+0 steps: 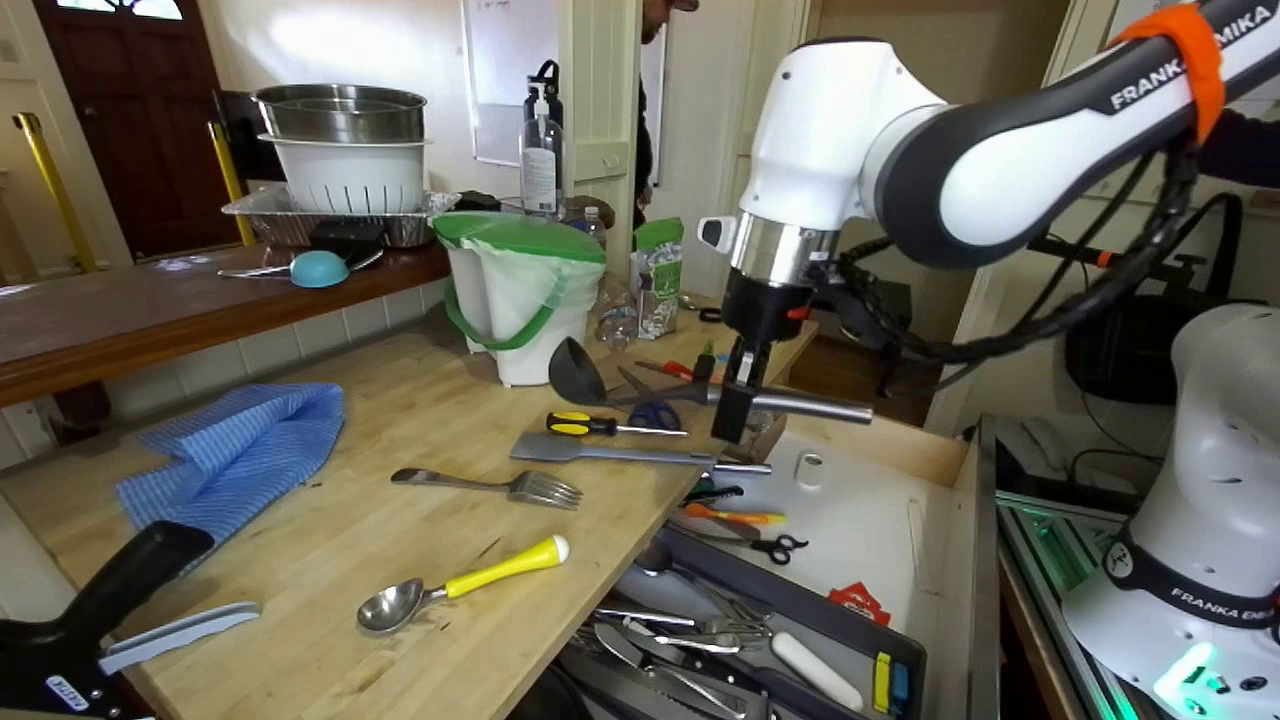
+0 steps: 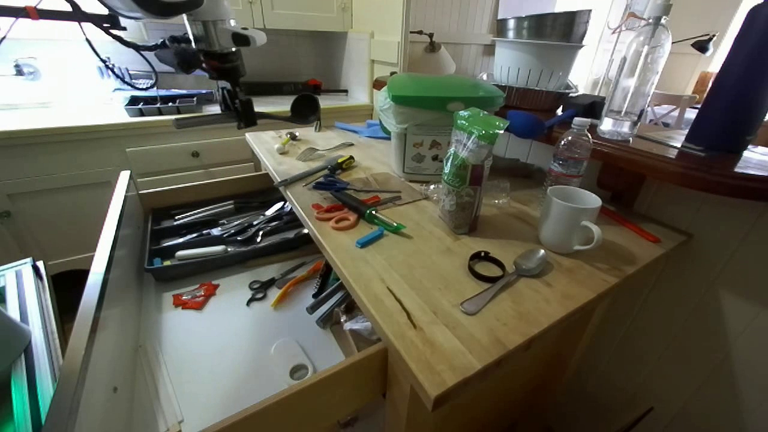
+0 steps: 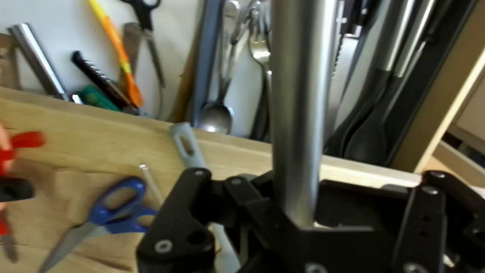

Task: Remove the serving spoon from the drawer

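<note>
Wooden counter (image 1: pixel 330 540) below: above its edge, your gripper (image 1: pixel 721 393) is closed around the serving spoon (image 1: pixel 684 394), out of the drawer (image 2: pixel 225 336); swing fast and the round handle (image 3: pixel 303 94) may roll, dipping the bowl (image 1: pixel 577 374).

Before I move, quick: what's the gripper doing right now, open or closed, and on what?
Gripper: closed, holding the black serving spoon by its handle.
</note>
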You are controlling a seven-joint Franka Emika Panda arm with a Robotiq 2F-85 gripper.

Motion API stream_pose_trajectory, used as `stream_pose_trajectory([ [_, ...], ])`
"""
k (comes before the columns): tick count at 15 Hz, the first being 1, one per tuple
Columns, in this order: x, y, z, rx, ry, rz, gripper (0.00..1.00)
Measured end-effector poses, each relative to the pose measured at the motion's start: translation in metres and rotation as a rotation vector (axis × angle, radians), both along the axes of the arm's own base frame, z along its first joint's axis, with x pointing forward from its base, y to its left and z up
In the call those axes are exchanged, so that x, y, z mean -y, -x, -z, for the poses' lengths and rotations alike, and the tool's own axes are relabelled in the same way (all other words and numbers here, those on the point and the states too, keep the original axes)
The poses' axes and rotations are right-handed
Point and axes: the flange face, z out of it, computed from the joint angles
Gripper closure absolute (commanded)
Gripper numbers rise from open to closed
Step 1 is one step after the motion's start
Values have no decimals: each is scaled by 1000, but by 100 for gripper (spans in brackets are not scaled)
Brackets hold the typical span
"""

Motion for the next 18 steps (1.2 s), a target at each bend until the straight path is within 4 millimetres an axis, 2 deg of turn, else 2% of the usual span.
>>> stream_pose_trajectory([
  [3, 48, -32, -24, -58, 85, 105, 99],
  [5, 62, -60, -25, -92, 85, 124, 97],
  [8, 58, -90, -11, -122, 80, 116, 97],
  [13, 54, -98, 1, -124, 98, 96, 99],
  [18, 47, -137, 34, -72, 171, 26, 99],
])
